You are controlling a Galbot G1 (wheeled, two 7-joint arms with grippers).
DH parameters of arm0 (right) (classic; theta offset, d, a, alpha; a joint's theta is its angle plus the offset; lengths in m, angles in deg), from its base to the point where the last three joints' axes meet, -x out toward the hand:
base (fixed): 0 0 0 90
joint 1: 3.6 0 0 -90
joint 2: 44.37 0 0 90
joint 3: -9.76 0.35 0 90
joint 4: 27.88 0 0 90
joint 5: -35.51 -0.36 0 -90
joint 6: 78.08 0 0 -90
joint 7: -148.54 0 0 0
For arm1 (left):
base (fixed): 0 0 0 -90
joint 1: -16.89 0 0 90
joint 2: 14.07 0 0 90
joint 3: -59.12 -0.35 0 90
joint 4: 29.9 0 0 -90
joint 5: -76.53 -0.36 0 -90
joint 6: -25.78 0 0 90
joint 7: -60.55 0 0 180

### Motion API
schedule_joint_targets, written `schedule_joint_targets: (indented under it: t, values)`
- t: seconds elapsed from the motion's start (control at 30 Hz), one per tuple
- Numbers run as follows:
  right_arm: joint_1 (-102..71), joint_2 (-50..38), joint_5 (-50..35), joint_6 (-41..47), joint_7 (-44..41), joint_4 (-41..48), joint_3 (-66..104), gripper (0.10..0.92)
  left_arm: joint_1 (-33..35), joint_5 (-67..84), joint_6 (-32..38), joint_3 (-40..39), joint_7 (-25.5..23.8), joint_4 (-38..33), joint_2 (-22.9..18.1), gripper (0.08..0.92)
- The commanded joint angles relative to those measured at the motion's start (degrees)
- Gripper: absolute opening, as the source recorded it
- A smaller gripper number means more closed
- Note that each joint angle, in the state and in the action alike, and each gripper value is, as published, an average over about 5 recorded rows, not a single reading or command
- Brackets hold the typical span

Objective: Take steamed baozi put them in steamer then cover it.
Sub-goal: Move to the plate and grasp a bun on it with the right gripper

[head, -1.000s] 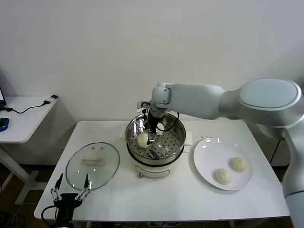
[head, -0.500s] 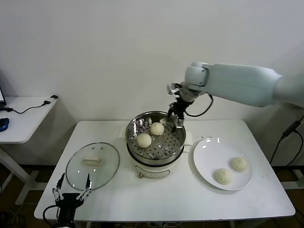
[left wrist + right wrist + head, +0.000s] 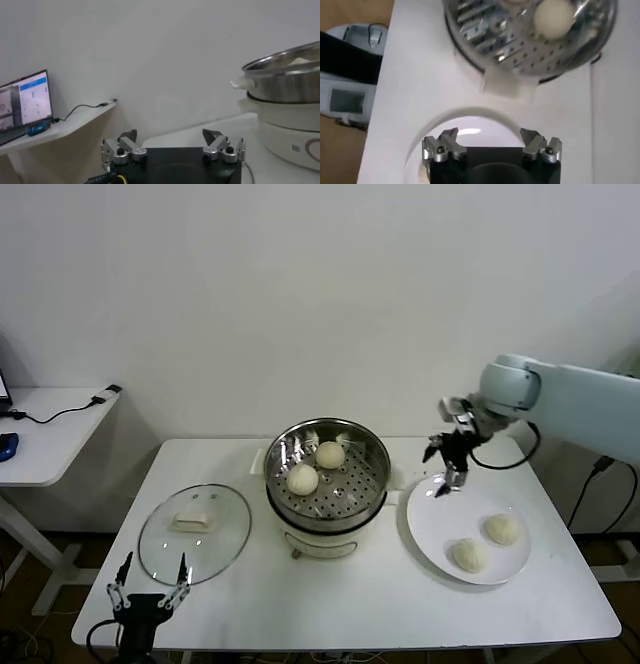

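Two cream-white baozi point(image 3: 303, 479) point(image 3: 330, 454) lie on the perforated tray inside the shiny steamer point(image 3: 377, 481); one shows in the right wrist view point(image 3: 552, 16). Two more baozi point(image 3: 469, 555) point(image 3: 503, 529) sit on the white plate point(image 3: 440, 519). My right gripper point(image 3: 446, 467) is open and empty, above the plate's far left rim, between steamer and plate; in its own view point(image 3: 490, 137) the jaws stand wide apart. The glass cover point(image 3: 195, 532) with its cream handle lies flat on the table, left of the steamer. My left gripper point(image 3: 148, 586) is open and idle at the table's front left edge.
The steamer point(image 3: 285, 75) stands on a white electric base point(image 3: 320, 541). A white side table point(image 3: 50, 434) with a cable, and a laptop point(image 3: 24, 102) on it, stands to the left. The white wall is close behind the table.
My right gripper left the second baozi in the steamer, rose and swung right; it now hangs open over the plate's rim. The left arm has not moved.
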State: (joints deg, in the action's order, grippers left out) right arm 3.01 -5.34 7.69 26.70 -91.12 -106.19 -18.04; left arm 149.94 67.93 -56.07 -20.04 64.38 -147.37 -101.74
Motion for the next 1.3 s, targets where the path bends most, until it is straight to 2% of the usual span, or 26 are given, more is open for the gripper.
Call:
schedule_joint_targets:
  t: [0.03, 0.43, 0.97, 1.3]
  values:
    - [-15.4, -8.7, 13.5, -1.1, -0.4, -1.2, 7.7, 0.823, 0.4, -0.6, -0.1, 0.1, 0.1, 0.0, -0.3, 0.823]
    - [-24.7, -6.0, 17.3, -1.6, 0.1, 3.9, 13.6, 0.823, 0.8, -0.8, -0.4, 0.2, 0.3, 0.1, -0.9, 0.823]
    - [-26.8, -3.0, 17.7, -2.2, -0.5, 6.9, 15.9, 0.819, 1.0, -0.2, -0.6, 0.1, 0.3, 0.2, -1.2, 0.823]
    - [-26.0, -2.3, 17.4, -3.3, -1.1, 7.5, 16.0, 0.699, 0.8, -0.6, -0.6, 0.1, 0.3, 0.2, -1.2, 0.823]
